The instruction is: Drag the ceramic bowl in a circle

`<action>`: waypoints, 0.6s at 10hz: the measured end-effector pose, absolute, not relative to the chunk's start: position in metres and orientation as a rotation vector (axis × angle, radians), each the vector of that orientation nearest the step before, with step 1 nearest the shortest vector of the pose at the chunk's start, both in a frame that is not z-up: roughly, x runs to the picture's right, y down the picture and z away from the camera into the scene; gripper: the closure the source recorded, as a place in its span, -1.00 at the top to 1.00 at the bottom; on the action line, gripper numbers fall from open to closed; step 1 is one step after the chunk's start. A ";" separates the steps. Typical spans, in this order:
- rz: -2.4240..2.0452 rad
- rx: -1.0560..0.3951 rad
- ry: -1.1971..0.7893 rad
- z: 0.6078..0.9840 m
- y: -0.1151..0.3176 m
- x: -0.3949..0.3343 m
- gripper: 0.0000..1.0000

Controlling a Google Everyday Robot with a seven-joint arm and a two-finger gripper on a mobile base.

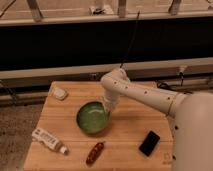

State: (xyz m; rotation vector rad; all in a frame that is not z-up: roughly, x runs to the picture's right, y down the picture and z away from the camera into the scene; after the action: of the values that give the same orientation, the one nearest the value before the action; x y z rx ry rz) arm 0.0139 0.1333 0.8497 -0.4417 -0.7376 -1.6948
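You are looking at a scene where no word, number or sign is coming through legibly on anything. The white tube [48,140] lying at the near left of the tabletop [130,135] is showing a side too blurred for you to read. The claw [108,107] is reaching down at the right rim of the ceramic bowl [92,119], and neither is showing you any readable marking.
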 end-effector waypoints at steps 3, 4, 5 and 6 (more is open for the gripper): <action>-1.710 -0.439 -0.736 0.851 0.130 -0.002 -1.00; -1.716 -0.436 -0.736 0.851 0.129 -0.001 -1.00; -1.718 -0.435 -0.736 0.850 0.129 -0.003 -1.00; -1.717 -0.427 -0.736 0.848 0.128 -0.010 -1.00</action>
State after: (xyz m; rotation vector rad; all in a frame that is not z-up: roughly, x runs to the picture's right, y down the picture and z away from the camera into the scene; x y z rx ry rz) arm -0.0098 0.1276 0.8476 -0.4266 -0.7364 -1.7167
